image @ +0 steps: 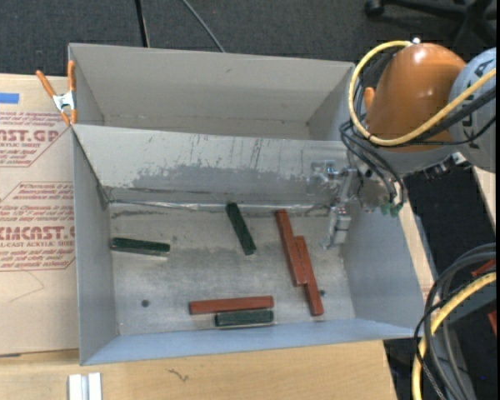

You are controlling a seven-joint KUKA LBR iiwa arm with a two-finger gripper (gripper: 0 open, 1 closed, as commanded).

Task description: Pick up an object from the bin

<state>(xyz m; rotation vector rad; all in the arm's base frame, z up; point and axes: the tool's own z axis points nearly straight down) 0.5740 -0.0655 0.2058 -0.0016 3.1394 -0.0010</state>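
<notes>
so, risks first, big to small. bin (92, 223): its right wall slopes in close beside the gripper (337, 236), which hangs low at the back right. a descent or a sideways move from here could scrape that wall. arm (412, 90): its cables loop near the rim, so a snag looks possible.

cannot tell whether the gripper is wide or narrow. nothing is seen held.

the nearest candidate is the red pair (297, 261), slanted on the floor just left of the gripper and seemingly apart from it. judgement: the two look to lie partly one on the other, so a close there could take both. it could also pinch one off-centre, which might then swing and drop. every bar lies flat and low, so a grip along a bar rather than across it would likely slide off. the front red bar (232, 306) lies right against the front green bar (244, 317), with the same double-pick risk.

counts:
- bin: 1
- red bars: 3 (2 in the slanted pair, the split not certain, plus 1 at the front)
- green bars: 3 (front one, mid green bar (242, 228) and left green bar (140, 245), the last two well apart from the rest)
- dark speck (144, 303) on the floor: 1, too small to identify
</notes>
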